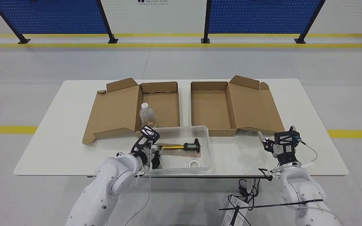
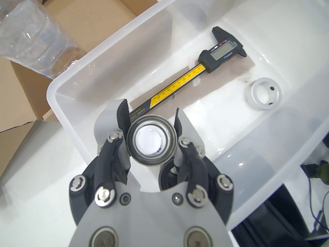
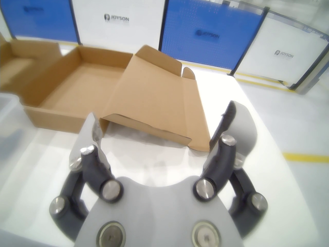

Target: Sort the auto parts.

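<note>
Left tool [image 2: 151,115] is closed on a steel bearing [image 2: 154,159], one pad on each side of its outer ring, with the bore facing the wrist camera. It holds the bearing at the left end of a clear bin [image 2: 108,60], over the tip of a caliper [image 2: 180,80]. I cannot tell whether the bearing touches the bin floor.

The caliper lies flat on a brown strip on the bin floor, running along the bin, with its yellow scale toward the tool and its black display head toward the right end. A silver ring [image 2: 253,93] lies flat near the bin's front wall toward the right end, just beside the caliper head but not touching it.

The bin sits at the front middle of the table [image 1: 73,124]. The right tool [image 3: 161,115] is over the table's front right part, well apart from the bin, its fingers spread wide and empty, facing the boxes.

Just behind the bin's left rear corner a clear bottle [image 1: 147,114] stands in the tray of the left box [image 1: 164,104], whose lid lies folded out to the left. The right box [image 1: 212,107] sits beside it, trays near each other, with its lid folded out to the right.
</note>
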